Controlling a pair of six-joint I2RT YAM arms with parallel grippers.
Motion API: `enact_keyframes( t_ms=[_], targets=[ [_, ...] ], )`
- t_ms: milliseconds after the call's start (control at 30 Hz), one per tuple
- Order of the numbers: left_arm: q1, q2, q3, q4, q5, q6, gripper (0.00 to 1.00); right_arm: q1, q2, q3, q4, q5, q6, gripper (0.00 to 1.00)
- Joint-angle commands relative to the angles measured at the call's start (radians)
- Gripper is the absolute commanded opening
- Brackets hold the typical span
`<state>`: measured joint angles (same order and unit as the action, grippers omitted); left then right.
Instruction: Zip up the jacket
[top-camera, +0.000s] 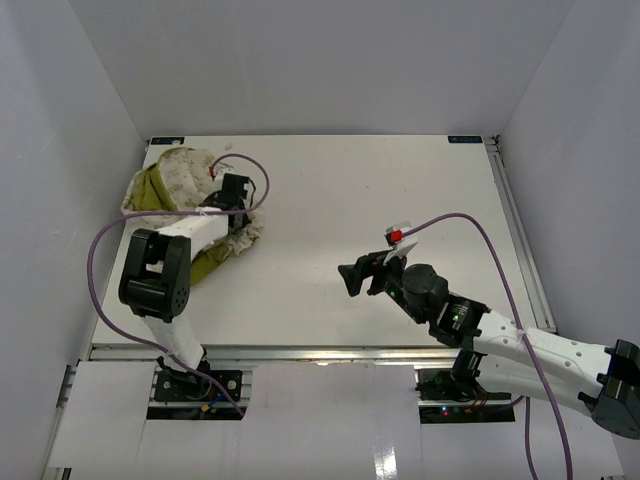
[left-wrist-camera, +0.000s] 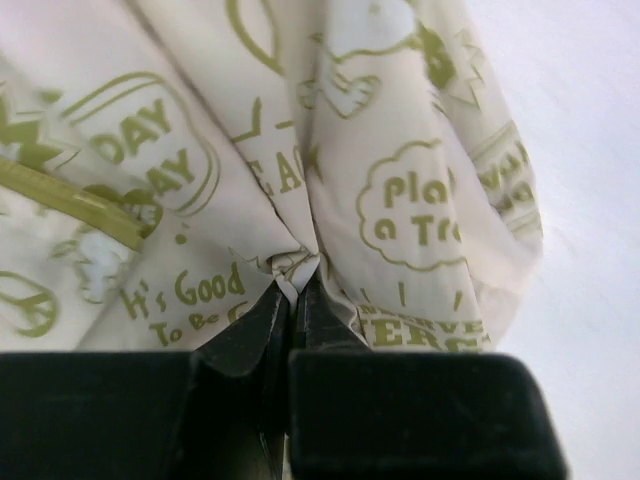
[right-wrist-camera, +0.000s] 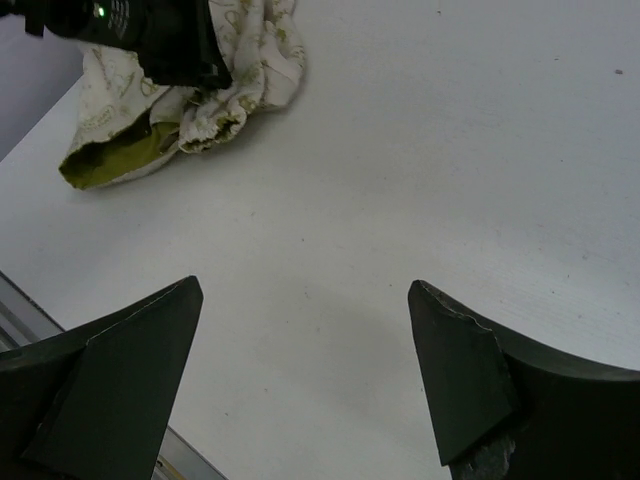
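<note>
The jacket (top-camera: 180, 190) is a bunched cream heap with olive-green print and lining at the table's far left. My left gripper (top-camera: 232, 200) sits on its right side, shut on a pinched fold of the jacket's cream fabric (left-wrist-camera: 297, 270). An olive zipper strip (left-wrist-camera: 70, 203) runs across the left of the left wrist view. My right gripper (top-camera: 362, 275) is open and empty over bare table right of centre, well apart from the jacket, which shows in the top left of the right wrist view (right-wrist-camera: 180, 110). Its fingertips (right-wrist-camera: 180, 310) stand wide apart.
White walls enclose the table (top-camera: 400, 190) on three sides. A metal rail (top-camera: 320, 352) runs along the near edge. Purple cables loop from both arms, one (top-camera: 470, 225) arching over the right half of the table.
</note>
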<state>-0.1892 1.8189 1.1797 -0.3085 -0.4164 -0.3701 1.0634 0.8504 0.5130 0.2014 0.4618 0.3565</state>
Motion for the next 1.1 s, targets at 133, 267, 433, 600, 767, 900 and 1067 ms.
enact_keyframes(
  t_ms=[133,267,433,600,767,900,1067],
  targets=[
    [-0.433,-0.092,-0.249,0.27,0.156,-0.227,0.03,0.004,-0.067,-0.047,0.108,0.017,-0.014,0.9],
    [-0.616,0.003,-0.197,0.267,0.087,-0.26,0.07,0.004,-0.065,-0.025,0.076,0.031,-0.007,0.9],
    [-0.671,-0.062,-0.219,0.255,0.028,-0.292,0.62,0.004,-0.075,-0.007,0.042,0.064,-0.011,0.9],
    [-0.67,-0.215,-0.173,0.113,-0.034,-0.246,0.82,0.004,-0.097,0.02,0.039,0.071,-0.036,0.9],
    [-0.627,-0.404,-0.254,0.079,-0.047,-0.254,0.86,0.003,-0.016,0.075,0.046,0.124,-0.053,0.9],
    [-0.549,-0.501,-0.353,0.115,-0.011,-0.295,0.86,-0.003,0.157,0.177,0.055,0.145,-0.082,0.91],
    [-0.454,-0.617,-0.456,0.089,-0.032,-0.357,0.85,-0.047,0.391,0.251,0.107,0.111,-0.085,0.93]
  ],
)
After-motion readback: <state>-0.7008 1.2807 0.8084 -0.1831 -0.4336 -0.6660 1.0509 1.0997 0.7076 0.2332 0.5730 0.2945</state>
